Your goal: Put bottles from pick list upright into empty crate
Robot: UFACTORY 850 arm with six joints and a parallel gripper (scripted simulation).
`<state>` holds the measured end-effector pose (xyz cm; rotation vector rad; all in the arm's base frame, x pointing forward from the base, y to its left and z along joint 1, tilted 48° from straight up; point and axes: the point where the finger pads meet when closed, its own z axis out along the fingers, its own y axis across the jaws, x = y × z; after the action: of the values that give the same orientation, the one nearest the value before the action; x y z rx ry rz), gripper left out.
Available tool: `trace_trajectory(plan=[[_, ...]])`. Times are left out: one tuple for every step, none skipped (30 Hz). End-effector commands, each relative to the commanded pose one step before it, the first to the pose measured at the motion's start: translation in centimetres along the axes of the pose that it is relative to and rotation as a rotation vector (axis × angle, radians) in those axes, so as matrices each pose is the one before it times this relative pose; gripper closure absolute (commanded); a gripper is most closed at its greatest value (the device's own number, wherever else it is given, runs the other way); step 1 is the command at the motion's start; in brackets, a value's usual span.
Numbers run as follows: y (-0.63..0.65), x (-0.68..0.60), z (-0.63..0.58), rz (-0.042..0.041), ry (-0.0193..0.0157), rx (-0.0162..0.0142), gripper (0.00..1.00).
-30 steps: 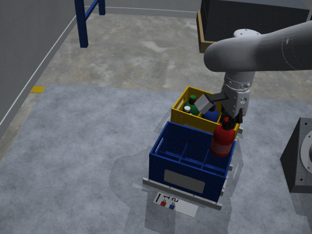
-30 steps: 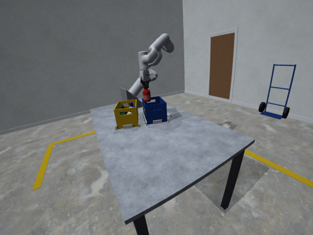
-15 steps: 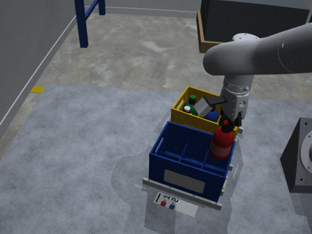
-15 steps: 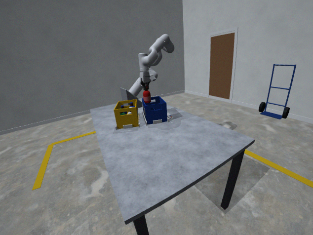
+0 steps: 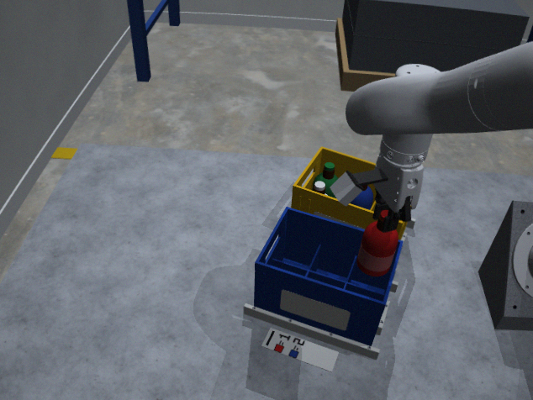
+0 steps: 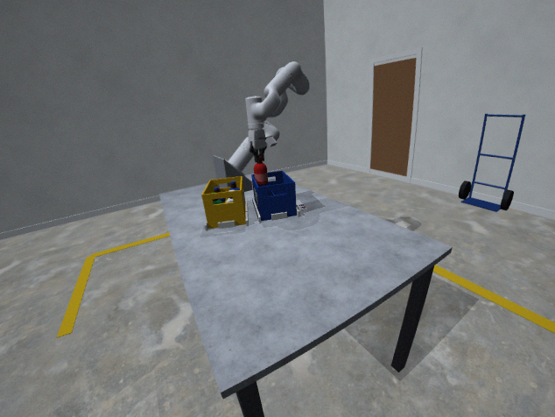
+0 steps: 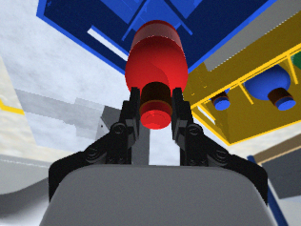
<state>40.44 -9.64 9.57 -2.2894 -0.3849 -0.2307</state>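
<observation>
Pincer [image 5: 392,215] [image 6: 259,157] [image 7: 155,98] closed on neck of red bottle [image 5: 377,250] [image 6: 260,173] [image 7: 157,61], pads either side just below the cap. Bottle looks abt upright, base partway into blue crate [image 5: 320,281] [image 6: 277,200] [image 7: 114,61], at its far right corner in top view. Pick list [image 5: 318,355] [image 6: 302,207], near side of blue crate, reads 1 red, 2 blue; so this is prob. the red one, w/ both blues to follow from yellow crate [image 5: 331,206] [image 6: 224,210] [image 7: 229,134].

Step now: lower red into that corner cell. Go straight down, slow, no twist; keep base off rim & dividers, else it tips or shoves the crate. Let go only once it's seated, not from height. Then open just wide enough, rise vert. so pads don't drag the neck.

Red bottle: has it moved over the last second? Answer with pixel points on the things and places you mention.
Yes. The red bottle [image 5: 377,245] [image 6: 260,173] [image 7: 157,63] has moved down, sitting lower against the rim of the blue crate [image 5: 266,284] [image 6: 282,206] [image 7: 71,18].
</observation>
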Motion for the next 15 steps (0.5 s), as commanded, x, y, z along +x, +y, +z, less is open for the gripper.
trace_trajectory(plan=[[0.048,0.057,0.378,-0.00068,0.00116,-0.00147,1.0],[0.0,0.0,0.1,0.0,0.0,0.0,1.0],[0.0,0.0,0.0,0.0,0.0,0.0,1.0],[0.0,0.0,0.0,0.0,0.0,0.0,1.0],[0.0,0.0,0.092,0.00002,-0.00005,0.0,1.0],[0.0,0.0,0.099,0.00001,-0.00001,0.0,1.0],[0.0,0.001,0.11,-0.00003,0.00006,0.0,1.0],[0.0,0.0,0.1,0.0,0.0,0.0,1.0],[0.0,0.0,0.1,0.0,0.0,0.0,1.0],[0.0,-0.001,0.1,0.0,0.0,0.0,1.0],[0.0,-0.001,0.1,0.0,0.0,0.0,1.0],[0.0,-0.001,0.1,0.0,0.0,0.0,1.0],[0.0,0.0,0.1,0.0,0.0,0.0,1.0],[0.0,0.001,0.1,0.0,0.0,0.0,1.0],[0.0,0.001,0.1,0.0,0.0,0.0,1.0]])
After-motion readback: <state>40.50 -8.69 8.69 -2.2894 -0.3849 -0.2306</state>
